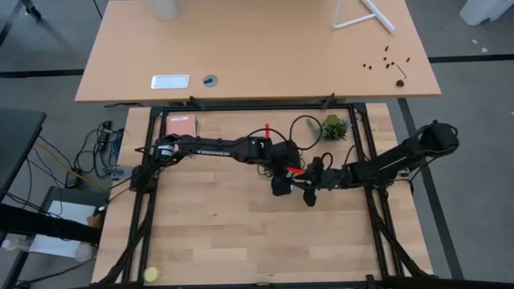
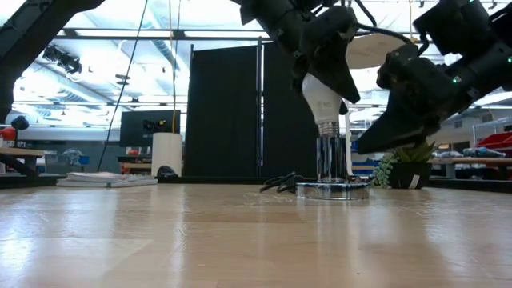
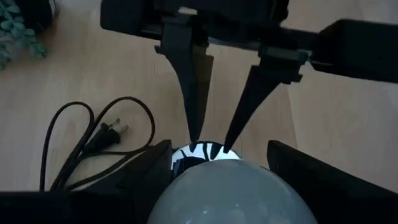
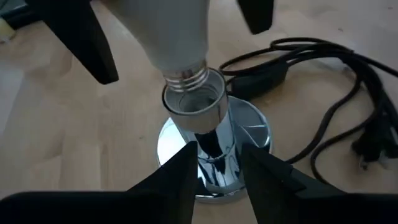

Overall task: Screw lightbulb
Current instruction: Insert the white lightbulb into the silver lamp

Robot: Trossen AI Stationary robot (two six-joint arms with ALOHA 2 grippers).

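The white lightbulb hangs screw end down over the chrome socket, near the table's middle. Its greyish threaded end stands at the socket's open mouth, a little tilted. My left gripper comes from the table's left and is shut on the bulb from above. My right gripper reaches in from the right and is part open just short of the socket. The socket's round base disc rests flat on the table. My left gripper pinches the bulb's wide glass part between its two fingers, one on each side. The fingers slant down from the table's left. The bulb hangs below them, tilted slightly, with its thread at the socket's rim. My right gripper points at the socket's upright chrome stem, under the cup, with its two fingers part open. The fingers slant down from the table's right and stop just short of the stem. The socket stands upright on its base.
The socket's black cord and plug lie in loops on the table beyond it. A small potted plant stands at the far edge. A pink pad lies far left, and a yellow ball near left.
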